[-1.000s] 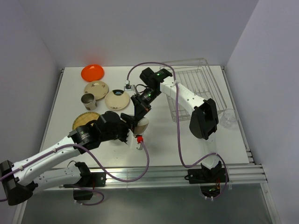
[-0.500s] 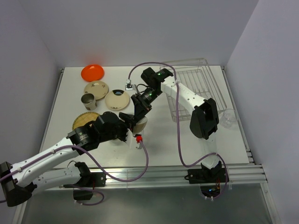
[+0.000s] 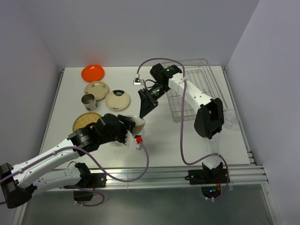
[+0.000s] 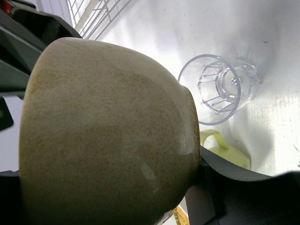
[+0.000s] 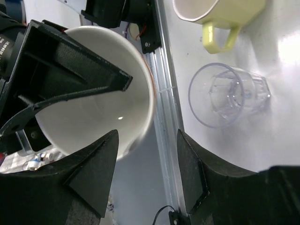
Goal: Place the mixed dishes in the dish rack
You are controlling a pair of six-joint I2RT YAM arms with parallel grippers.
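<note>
The white counter (image 3: 187, 140) spreads beneath the right end effector (image 3: 143, 108) and the left end effector (image 3: 133, 127). Silver rails (image 3: 159, 174) run along its edge, on the near side of the left end effector. Pale lavender walls (image 3: 140, 28) rise beyond both.

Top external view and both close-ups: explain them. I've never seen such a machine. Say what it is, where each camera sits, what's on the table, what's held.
Two robot arms are bolted at the near edge of a table, each ending in a two-finger gripper. The wide picture looks down from above and behind; each close-up comes from a wrist camera. On the table sit an orange plate, tan plate, cream plate, woven plate, a wire dish rack, a clear glass and a pale mug. The left gripper holds a cream bowl; the right gripper is open.
</note>
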